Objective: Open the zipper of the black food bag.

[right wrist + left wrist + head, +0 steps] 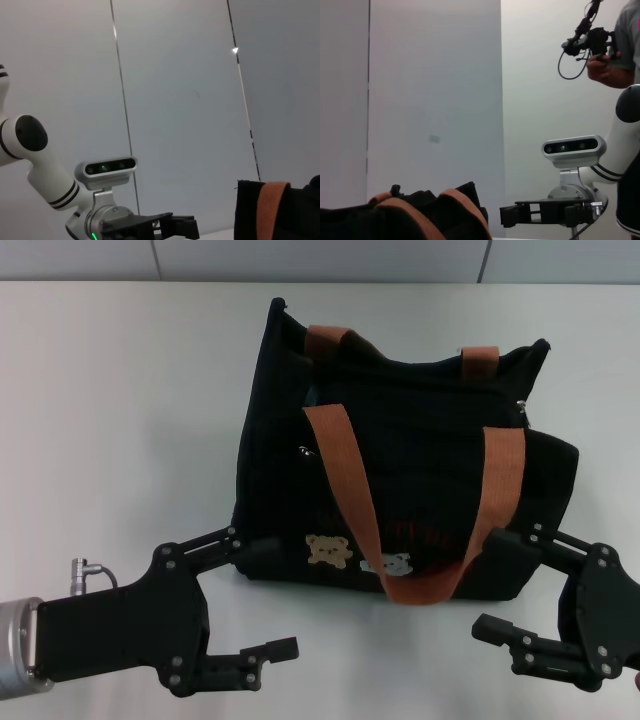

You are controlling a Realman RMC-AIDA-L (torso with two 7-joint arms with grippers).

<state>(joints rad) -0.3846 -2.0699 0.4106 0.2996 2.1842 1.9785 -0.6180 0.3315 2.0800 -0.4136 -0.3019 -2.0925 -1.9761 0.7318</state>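
both grippers sit low with fingers spread, left gripper and right gripper, the black food bag rising just beyond and between them. bare white surface runs wide outside the left fingers. an orange-brown strap drapes down the front face, and another strap arches over the top, crowding any approach from above.

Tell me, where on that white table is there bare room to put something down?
Bare table lies wide open left of the black food bag, and a narrower strip runs behind it to the wall. A small patch sits between the left gripper and right gripper. Crowded: the bag's front corners, where both open grippers flank it.
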